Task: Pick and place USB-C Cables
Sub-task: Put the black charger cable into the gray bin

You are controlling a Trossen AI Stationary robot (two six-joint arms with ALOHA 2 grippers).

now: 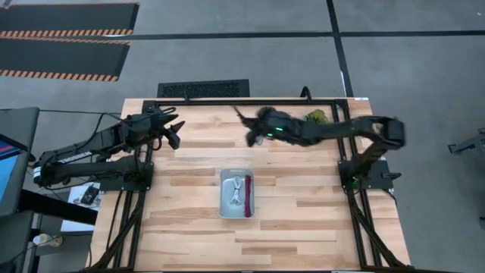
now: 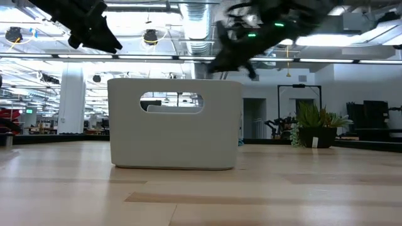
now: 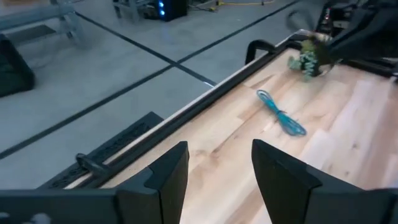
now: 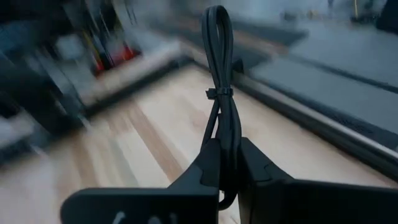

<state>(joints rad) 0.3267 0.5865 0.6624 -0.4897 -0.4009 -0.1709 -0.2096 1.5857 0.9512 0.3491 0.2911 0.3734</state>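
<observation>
1. Overhead, the right claw [image 1: 248, 136] is hovering above the worktop [image 1: 303, 220] behind the tray [image 1: 225, 203], which is holding the white cable [image 1: 237, 191] and the maroon cable [image 1: 247, 196]; the left claw [image 1: 176, 135] is waiting at the left.
2. Low view: the tray is blocking the cables.
3. Left wrist: its claw is standing apart, empty; the teal cable [image 3: 281, 114] is lying near the far edge.
4. Right wrist: the claw is clamping the black cable [image 4: 221, 106], a light, limp bundle that is probably best pinched beside its tie.
</observation>
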